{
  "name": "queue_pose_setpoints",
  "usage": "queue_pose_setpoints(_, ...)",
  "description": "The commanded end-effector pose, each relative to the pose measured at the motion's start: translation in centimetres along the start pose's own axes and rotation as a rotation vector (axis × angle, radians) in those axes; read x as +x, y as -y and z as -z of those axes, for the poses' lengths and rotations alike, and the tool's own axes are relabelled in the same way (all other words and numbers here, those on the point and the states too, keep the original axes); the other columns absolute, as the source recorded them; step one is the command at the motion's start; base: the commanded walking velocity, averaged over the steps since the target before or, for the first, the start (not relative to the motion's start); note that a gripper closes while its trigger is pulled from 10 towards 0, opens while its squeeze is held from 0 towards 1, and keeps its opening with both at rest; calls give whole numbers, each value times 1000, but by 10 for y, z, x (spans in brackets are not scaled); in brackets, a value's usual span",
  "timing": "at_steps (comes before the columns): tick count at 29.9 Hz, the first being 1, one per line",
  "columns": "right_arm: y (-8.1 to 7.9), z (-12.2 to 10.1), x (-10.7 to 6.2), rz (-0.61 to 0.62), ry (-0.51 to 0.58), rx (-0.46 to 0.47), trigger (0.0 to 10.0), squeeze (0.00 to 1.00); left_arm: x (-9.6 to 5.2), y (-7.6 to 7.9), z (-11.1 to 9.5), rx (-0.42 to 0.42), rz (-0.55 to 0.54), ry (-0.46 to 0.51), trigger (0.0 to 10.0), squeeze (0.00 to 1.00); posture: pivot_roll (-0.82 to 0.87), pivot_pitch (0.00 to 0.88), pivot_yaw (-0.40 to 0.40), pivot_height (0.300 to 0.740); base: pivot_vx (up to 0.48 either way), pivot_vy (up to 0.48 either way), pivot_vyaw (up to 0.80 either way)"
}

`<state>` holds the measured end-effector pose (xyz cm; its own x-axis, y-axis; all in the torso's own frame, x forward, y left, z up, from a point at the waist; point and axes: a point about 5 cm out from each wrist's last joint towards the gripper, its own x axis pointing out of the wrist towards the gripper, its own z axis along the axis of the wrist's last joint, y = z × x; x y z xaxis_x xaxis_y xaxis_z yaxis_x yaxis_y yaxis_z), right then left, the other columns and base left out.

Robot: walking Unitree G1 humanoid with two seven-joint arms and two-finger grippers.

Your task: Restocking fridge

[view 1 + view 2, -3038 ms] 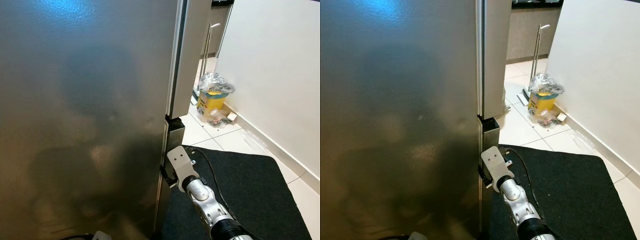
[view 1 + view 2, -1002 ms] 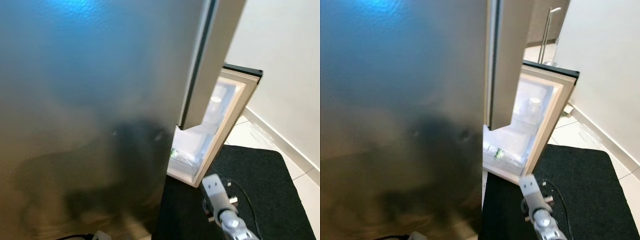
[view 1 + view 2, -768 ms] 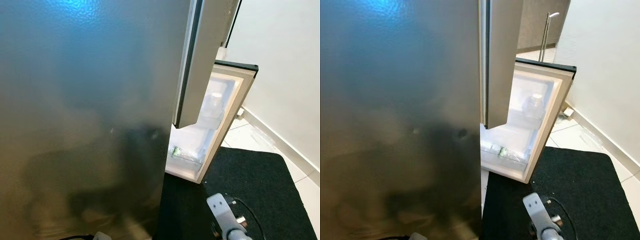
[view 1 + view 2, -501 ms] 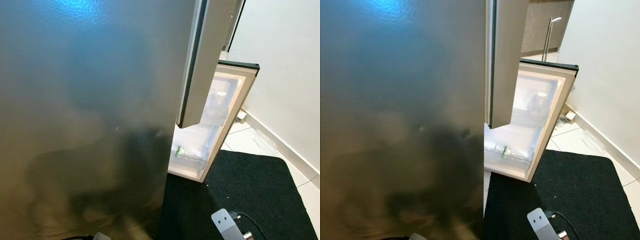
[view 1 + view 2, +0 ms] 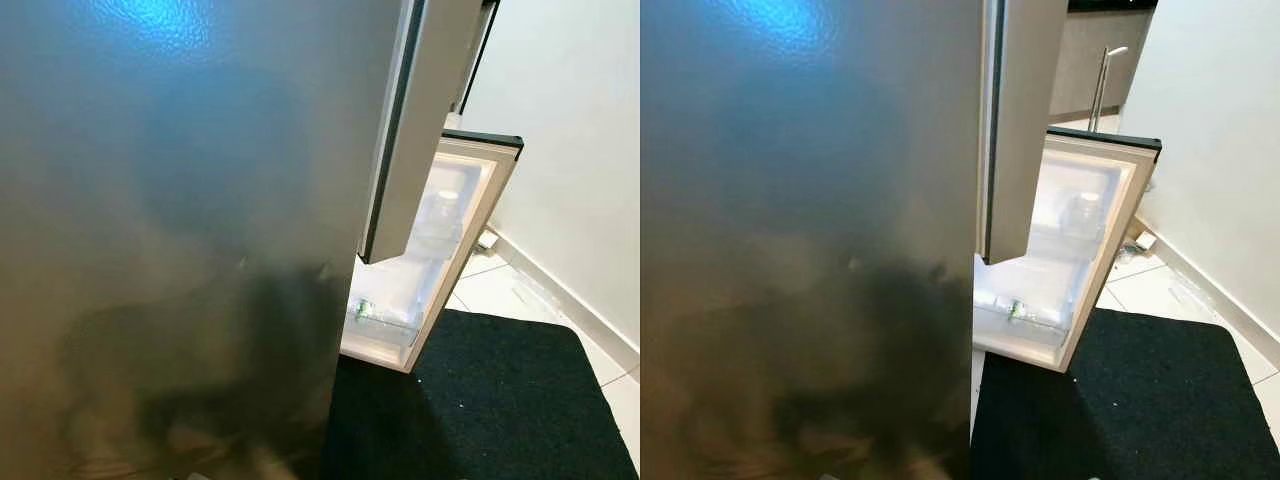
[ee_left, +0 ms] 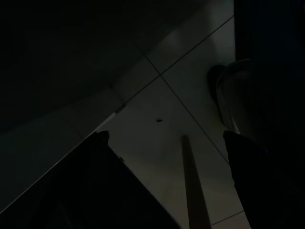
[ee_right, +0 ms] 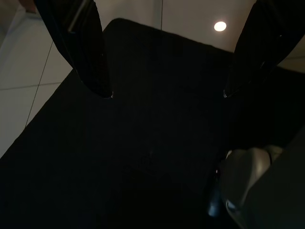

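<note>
both arms hang low, the left idle and the right moving. the right gripper (image 7: pixel 164 93) points down at a black floor mat (image 7: pixel 143 143), its two black fingers (image 7: pixel 78 43) spread wide apart with nothing between them; a pale rounded part of the robot sits near the edge of that wrist view. the left gripper (image 6: pixel 167 143) also points down, over dim tiled floor (image 6: pixel 190 86), and its two fingers (image 6: pixel 243 157) stand well apart and empty, though the picture is very dark. from the head views, one tall steel fridge (image 5: pixel 170 230) takes up the left and middle, its grey front close to the camera with a blue glare near the top. its lower door (image 5: pixel 470 230) stands swung open to the right, showing the white lit inner side. one clear bottle (image 5: pixel 1080 212) stands on an upper door shelf, and one small item with a green label (image 5: pixel 1017 312) lies in the lower door bin; what it is cannot be told. one black mat (image 5: pixel 490 400) lies on the floor just in front of the open door, on pale tiles (image 5: pixel 500 290). a white wall (image 5: pixel 570 150) runs along the right. one upright metal handle (image 5: pixel 1102 85) shows beyond the door, in front of a grey cabinet.
</note>
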<state>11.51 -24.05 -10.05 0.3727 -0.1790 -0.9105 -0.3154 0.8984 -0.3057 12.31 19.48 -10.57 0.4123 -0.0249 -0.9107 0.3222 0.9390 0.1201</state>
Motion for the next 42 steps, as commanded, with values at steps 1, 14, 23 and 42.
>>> queue_pose_setpoints(1, -2, 5, 0, -12, -18, -2, 10000, 0, -1, 3, 11, -10, 17, -42, 10000, 0, -60, 30, -15, 740, 0, 0, 0)
queue_pose_setpoints(14, -3, -7, 1, -18, -1, -2, 10000, 0, -2, 0, 10, 7, 28, -46, 10000, 0, -38, 24, -5, 740, 0, -318, 0)
queue_pose_setpoints(23, -8, -9, 1, -33, -6, -4, 10000, 0, -3, -7, 13, 3, 18, -51, 10000, 0, -38, 23, 4, 740, 0, -480, 0)
queue_pose_setpoints(42, -11, -4, 0, -102, -7, 32, 10000, 0, -1, -3, 8, 13, 32, -45, 10000, 0, -46, 22, 5, 740, 0, -480, 0)
